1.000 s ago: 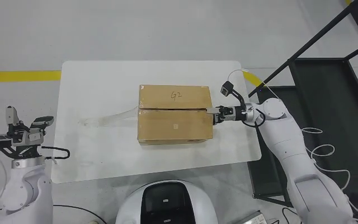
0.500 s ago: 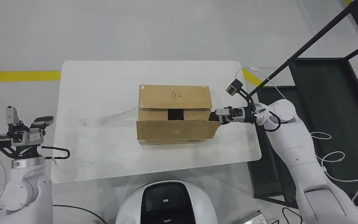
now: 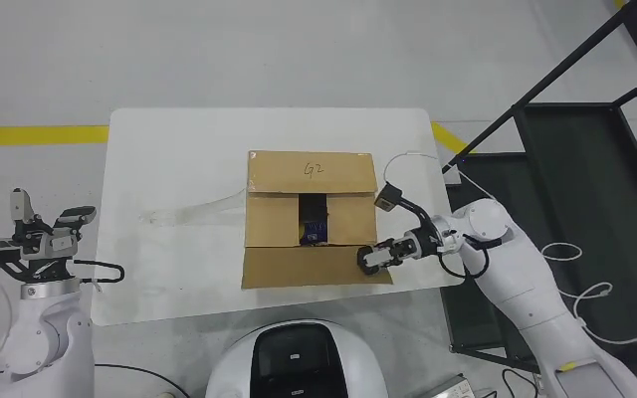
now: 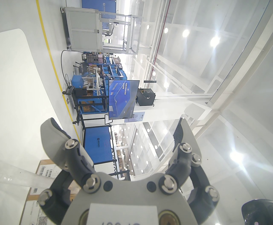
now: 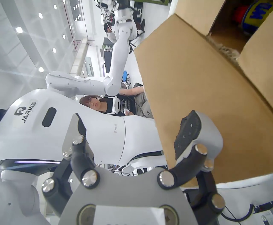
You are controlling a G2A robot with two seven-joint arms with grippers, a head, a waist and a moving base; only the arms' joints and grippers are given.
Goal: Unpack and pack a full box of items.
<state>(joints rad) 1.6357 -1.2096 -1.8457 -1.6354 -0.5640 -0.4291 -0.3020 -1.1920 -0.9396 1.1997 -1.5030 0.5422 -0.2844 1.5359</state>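
Observation:
A cardboard box (image 3: 311, 171) stands in the middle of the white table (image 3: 169, 149). Its near flap (image 3: 309, 267) lies folded outward, and the far flap still covers the back half. Through the gap I see a blue item (image 3: 314, 231) inside. My right gripper (image 3: 369, 259) is at the right end of the near flap, open, with one finger (image 5: 192, 132) against the flap (image 5: 192, 81) and nothing clamped. A blue and yellow item (image 5: 256, 15) shows in the box. My left gripper (image 4: 116, 125) is open and empty, held off the table's left side and pointing upward.
A black metal rack (image 3: 567, 149) stands close to the table's right edge, beside the right arm. A clear plastic strip (image 3: 189, 211) lies on the table left of the box. Bare table surrounds the box on the left and far sides.
The near flap has swung open from flat over the box to folded outward. My right gripper moved with it from the centre seam to the box's near right corner. The left arm stayed still.

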